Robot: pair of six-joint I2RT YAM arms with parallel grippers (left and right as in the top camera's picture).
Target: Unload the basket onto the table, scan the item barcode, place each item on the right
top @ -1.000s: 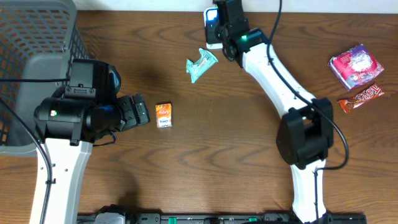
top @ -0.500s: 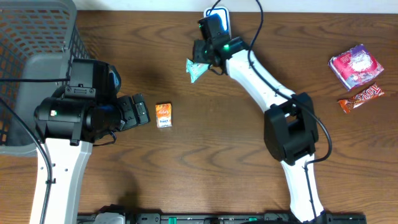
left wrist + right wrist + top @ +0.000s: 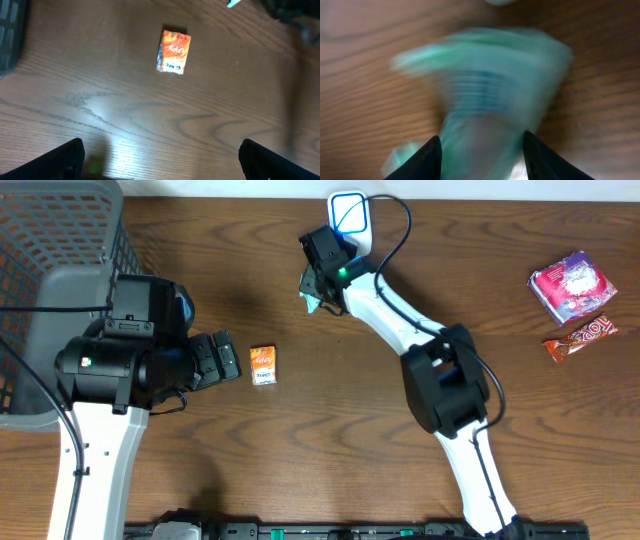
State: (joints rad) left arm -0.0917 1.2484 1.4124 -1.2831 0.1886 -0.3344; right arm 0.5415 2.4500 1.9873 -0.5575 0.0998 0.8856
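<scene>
A crumpled teal packet [image 3: 310, 299] lies on the wooden table just left of the white and blue scanner [image 3: 350, 215]. My right gripper [image 3: 318, 275] is directly over it. In the right wrist view the packet [image 3: 485, 95] is blurred and fills the space between the parted fingers; that gripper [image 3: 482, 151] is open and straddles the packet. A small orange box [image 3: 263, 365] lies at centre left. My left gripper [image 3: 222, 360] stands open just left of it. In the left wrist view the box [image 3: 174, 51] is well ahead of the wide-open gripper [image 3: 161, 160].
A grey mesh basket [image 3: 60, 240] takes up the far left corner. A pink packet [image 3: 572, 285] and an orange-brown candy bar [image 3: 580, 337] lie at the right edge. The right arm's own cable [image 3: 395, 220] loops beside it.
My right arm has swung left from the scanner to above the teal packet, and its jaws have gone from shut to open. The left arm and orange box have not moved.
</scene>
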